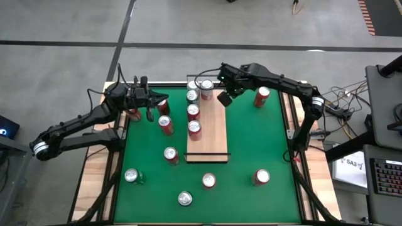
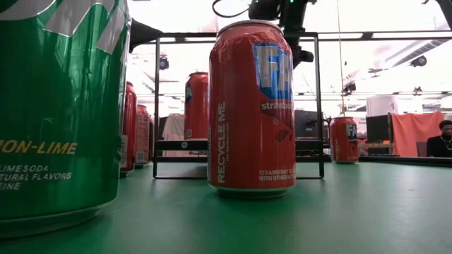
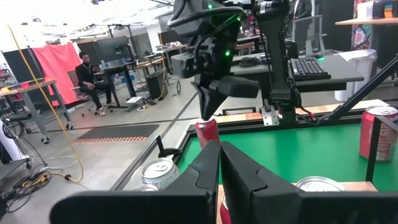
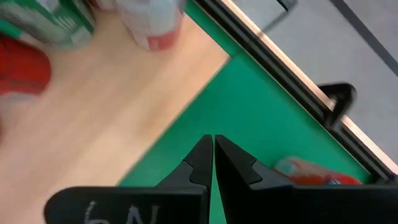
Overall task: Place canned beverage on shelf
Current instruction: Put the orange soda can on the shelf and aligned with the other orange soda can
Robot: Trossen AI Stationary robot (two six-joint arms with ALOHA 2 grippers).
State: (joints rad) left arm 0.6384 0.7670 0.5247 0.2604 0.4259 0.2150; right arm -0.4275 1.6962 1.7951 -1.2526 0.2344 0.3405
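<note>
Right gripper (image 4: 213, 155) had its two dark fingers pressed together, nothing between them, hanging over the edge where the pale wood-grain shelf (image 4: 124, 106) met the green mat (image 4: 273, 118). On the shelf stood a white can with a red band (image 4: 152, 22), blurred, with a green can (image 4: 53, 22) beside it and a red can (image 4: 22, 78) further along the board. Another red can (image 4: 314, 173) showed on the mat just beside the fingers, partly hidden by them. Past the mat ran the pale wooden table border (image 4: 292, 68) with a dark rail, then grey floor (image 4: 348, 37).
</note>
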